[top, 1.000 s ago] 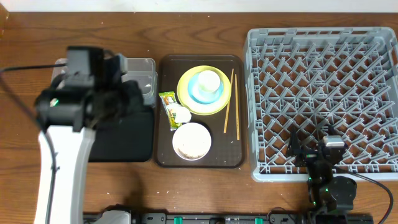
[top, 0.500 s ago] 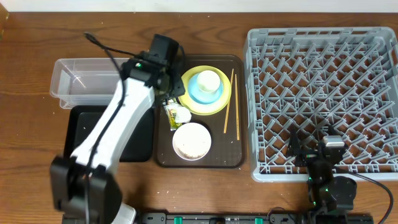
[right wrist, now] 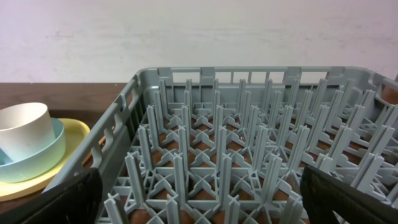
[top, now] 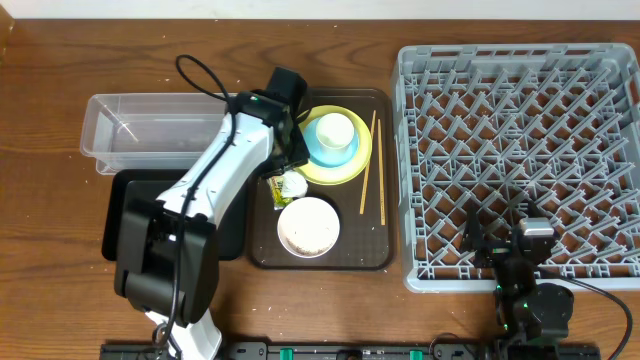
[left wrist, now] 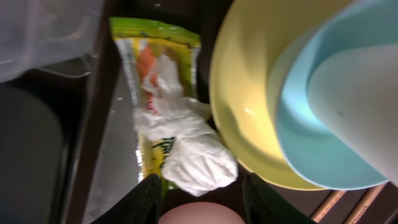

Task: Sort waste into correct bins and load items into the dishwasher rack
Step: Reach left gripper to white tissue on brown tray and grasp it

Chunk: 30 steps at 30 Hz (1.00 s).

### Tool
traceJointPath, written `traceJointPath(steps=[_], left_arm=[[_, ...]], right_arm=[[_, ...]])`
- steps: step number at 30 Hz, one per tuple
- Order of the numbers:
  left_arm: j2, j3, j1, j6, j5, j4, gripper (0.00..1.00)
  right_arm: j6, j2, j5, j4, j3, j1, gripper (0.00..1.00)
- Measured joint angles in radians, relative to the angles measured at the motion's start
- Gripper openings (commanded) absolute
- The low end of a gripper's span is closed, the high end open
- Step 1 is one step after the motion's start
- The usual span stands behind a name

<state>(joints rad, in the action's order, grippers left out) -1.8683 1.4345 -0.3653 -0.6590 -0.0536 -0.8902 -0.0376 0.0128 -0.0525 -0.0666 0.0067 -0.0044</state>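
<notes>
Grey rack [top: 520, 60] empty, tub [top: 130, 135] and black tray [top: 130, 210] look empty: nothing sorted yet. L gripper [left wrist: 208, 199], jaws spread, hovers w/ tissue [left wrist: 193, 155] and wrapper [left wrist: 155, 37] just ahead of its tips. R gripper [right wrist: 208, 202] wide open at rack's edge.

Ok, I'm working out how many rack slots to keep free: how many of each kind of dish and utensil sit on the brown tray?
Plates: 1, the yellow plate
Bowls: 2, the light blue bowl and the pale bowl
Cups: 1, the white cup
Single chopsticks: 2
Total: 6
</notes>
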Motion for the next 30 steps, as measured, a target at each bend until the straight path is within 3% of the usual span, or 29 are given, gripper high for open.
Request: traceJointPath(steps=[21,30], left_arm=[[-0.008,-0.183,-0.054,-0.129,0.005,0.248,0.47],[-0.008,-0.206,-0.054,-0.138,0.005,0.266,0.42]], right_arm=[[0.0,0.0,0.0,0.0,0.0,0.0,0.99],[0.0,0.0,0.0,0.0,0.0,0.0,0.99]])
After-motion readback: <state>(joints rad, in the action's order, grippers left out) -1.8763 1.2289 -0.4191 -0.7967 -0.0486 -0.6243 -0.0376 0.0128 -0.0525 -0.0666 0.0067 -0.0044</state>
